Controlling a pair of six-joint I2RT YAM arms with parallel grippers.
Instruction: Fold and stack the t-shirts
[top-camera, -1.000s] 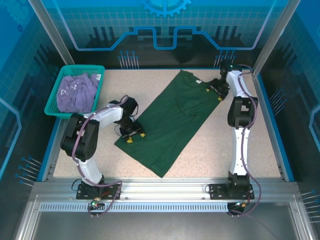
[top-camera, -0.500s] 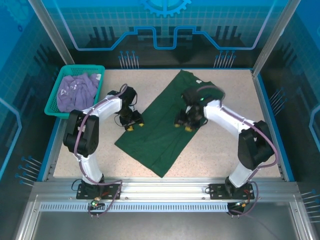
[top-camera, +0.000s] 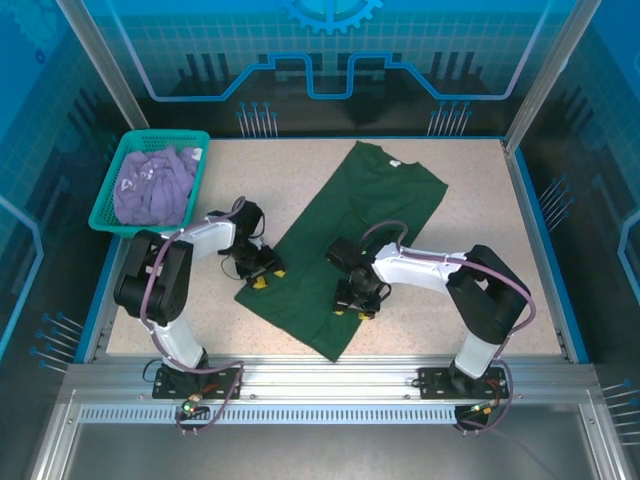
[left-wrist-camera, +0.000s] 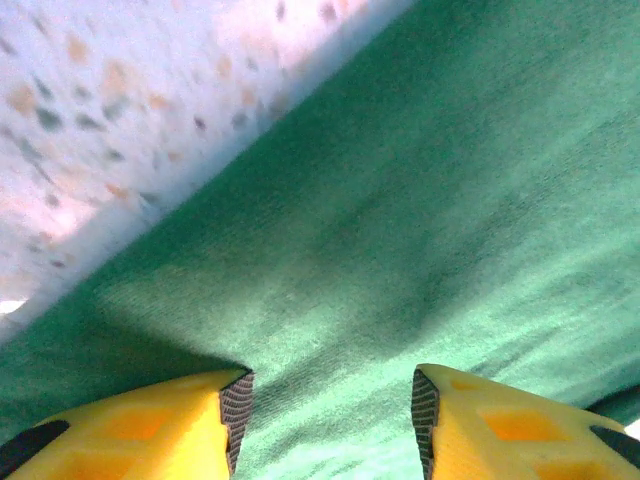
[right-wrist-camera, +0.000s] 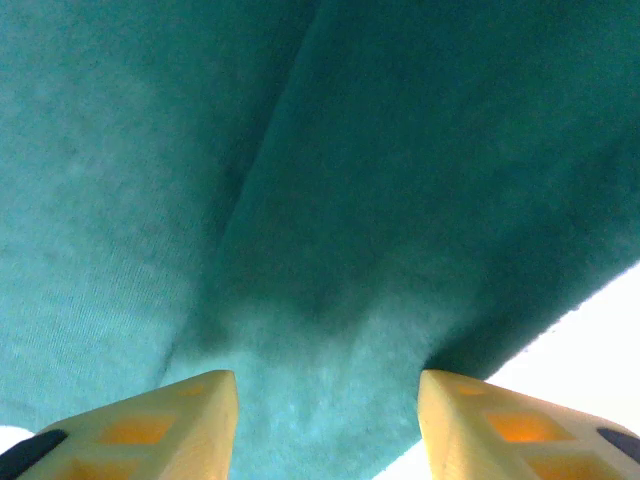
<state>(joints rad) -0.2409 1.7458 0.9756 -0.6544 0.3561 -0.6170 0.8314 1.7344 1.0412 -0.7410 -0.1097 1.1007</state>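
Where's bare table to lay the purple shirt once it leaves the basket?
Best: far right, between the green shirt and the right rail. Smaller: the far strip between the basket and that shirt. Crowded: centre, where the left claw and right claw work its edges.

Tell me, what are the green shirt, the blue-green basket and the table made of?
Green t-shirt: soft knit cloth, likely cotton; the wrist views show fine matte ribbing and creases. Basket: looks like teal plastic, with stiff mesh walls. Table: hard, smooth speckled top, maybe stone-look laminate; can't tell for sure.
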